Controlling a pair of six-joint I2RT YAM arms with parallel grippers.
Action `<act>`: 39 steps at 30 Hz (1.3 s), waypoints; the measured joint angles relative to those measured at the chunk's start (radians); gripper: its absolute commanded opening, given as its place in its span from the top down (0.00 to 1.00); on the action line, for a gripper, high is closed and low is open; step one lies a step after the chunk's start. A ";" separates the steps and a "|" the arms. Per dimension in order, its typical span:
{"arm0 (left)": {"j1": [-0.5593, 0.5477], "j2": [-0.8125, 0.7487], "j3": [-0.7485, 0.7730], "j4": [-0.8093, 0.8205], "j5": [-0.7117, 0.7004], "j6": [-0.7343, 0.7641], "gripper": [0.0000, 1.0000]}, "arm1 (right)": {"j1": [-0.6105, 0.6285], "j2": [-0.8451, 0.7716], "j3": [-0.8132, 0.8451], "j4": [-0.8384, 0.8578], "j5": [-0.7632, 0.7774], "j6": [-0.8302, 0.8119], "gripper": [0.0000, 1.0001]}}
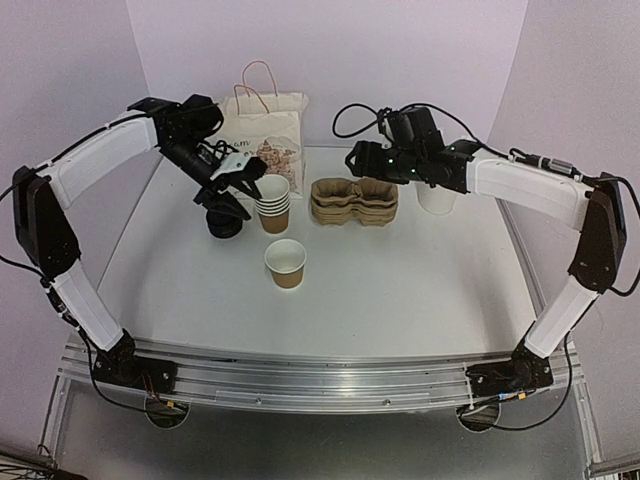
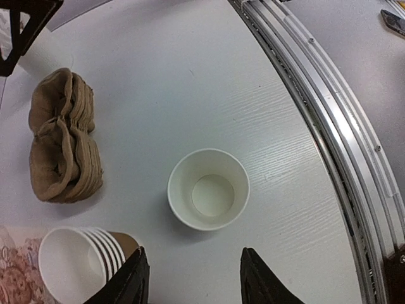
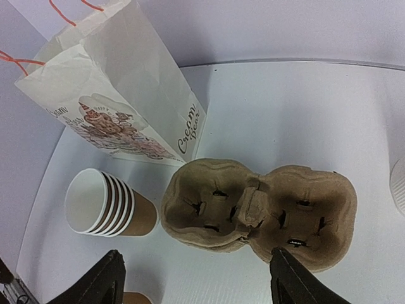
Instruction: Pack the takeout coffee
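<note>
One lone cup (image 1: 285, 262), five stacked cups (image 1: 274, 203), one paper bag (image 1: 263, 135)

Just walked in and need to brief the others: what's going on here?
Neither arm holds anything. The left gripper hangs open above the table, near the lone cup, which stands empty without a lid, and the stack of cups. The right gripper is open above the stack of cup carriers beside the paper bag. No cup sits in the carriers yet.
</note>
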 measured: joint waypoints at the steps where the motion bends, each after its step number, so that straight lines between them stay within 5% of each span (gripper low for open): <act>1: 0.022 -0.025 0.001 -0.022 -0.003 -0.032 0.55 | 0.000 0.001 0.003 0.000 0.000 -0.003 0.26; 6: 0.174 -0.074 0.028 -0.113 0.011 -0.196 0.45 | 0.000 0.002 0.015 0.001 0.000 -0.006 0.26; 9: 0.311 -0.049 0.031 -0.117 0.028 -0.320 0.20 | 0.000 0.005 0.015 0.000 0.001 -0.007 0.25; 11: 0.379 -0.013 0.029 -0.090 0.021 -0.398 0.15 | 0.000 0.009 0.015 0.001 0.001 -0.008 0.25; 18: 0.350 0.060 -0.119 0.151 -0.128 -0.502 0.25 | 0.000 0.025 0.019 -0.004 0.002 -0.007 0.25; 26: 0.273 0.082 -0.214 0.322 -0.228 -0.401 0.43 | 0.000 0.026 0.017 -0.006 0.003 0.002 0.25; 39: 0.253 0.143 -0.296 0.463 -0.286 -0.307 0.55 | 0.000 0.026 -0.006 -0.007 0.009 0.016 0.25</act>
